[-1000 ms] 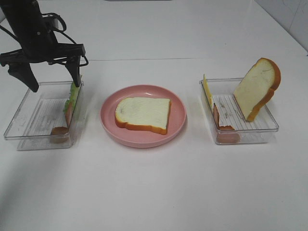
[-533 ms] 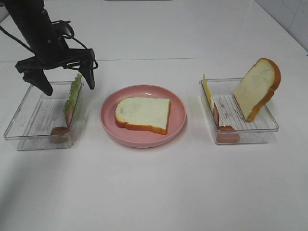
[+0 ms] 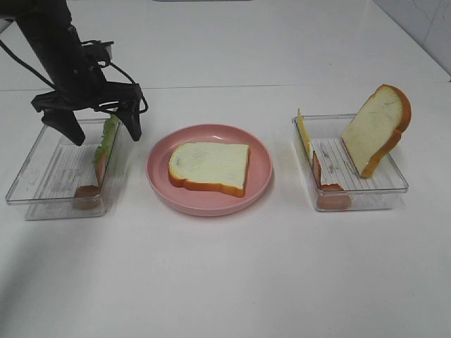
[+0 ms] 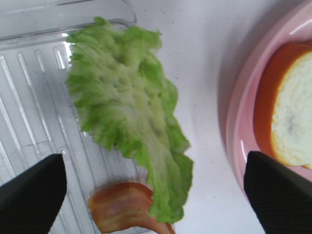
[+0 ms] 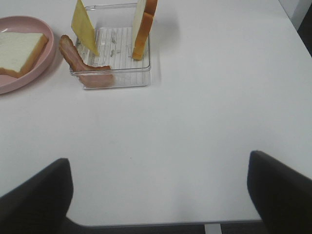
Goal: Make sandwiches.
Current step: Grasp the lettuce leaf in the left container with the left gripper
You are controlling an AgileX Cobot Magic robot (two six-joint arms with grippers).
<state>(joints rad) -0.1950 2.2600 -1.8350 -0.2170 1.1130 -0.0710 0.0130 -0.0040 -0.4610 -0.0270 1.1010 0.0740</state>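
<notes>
One white bread slice (image 3: 209,165) lies flat on the pink plate (image 3: 159,184). In the left tray (image 3: 32,169), green lettuce (image 3: 108,138) leans on the right wall with a bacon strip (image 3: 89,191) below it. My left gripper (image 3: 102,132) hangs open just above the lettuce (image 4: 129,126), one finger on each side, holding nothing; the bacon (image 4: 124,212) and the plate's bread (image 4: 292,122) show beside it. The right tray (image 3: 396,179) holds an upright bread slice (image 3: 377,130), yellow cheese (image 3: 303,130) and bacon (image 3: 328,189). My right gripper (image 5: 158,192) is open over bare table, well away from its tray (image 5: 117,80).
Both clear trays have ribbed floors and low walls. The pink plate (image 4: 239,141) sits close beside the left tray. In the right wrist view the cheese (image 5: 84,27), bread (image 5: 144,27) and bacon (image 5: 80,66) stand in the tray, far from the fingers.
My left gripper has moved slightly right and lower, from above the left tray's back to over the lettuce. Nothing else has shifted.
</notes>
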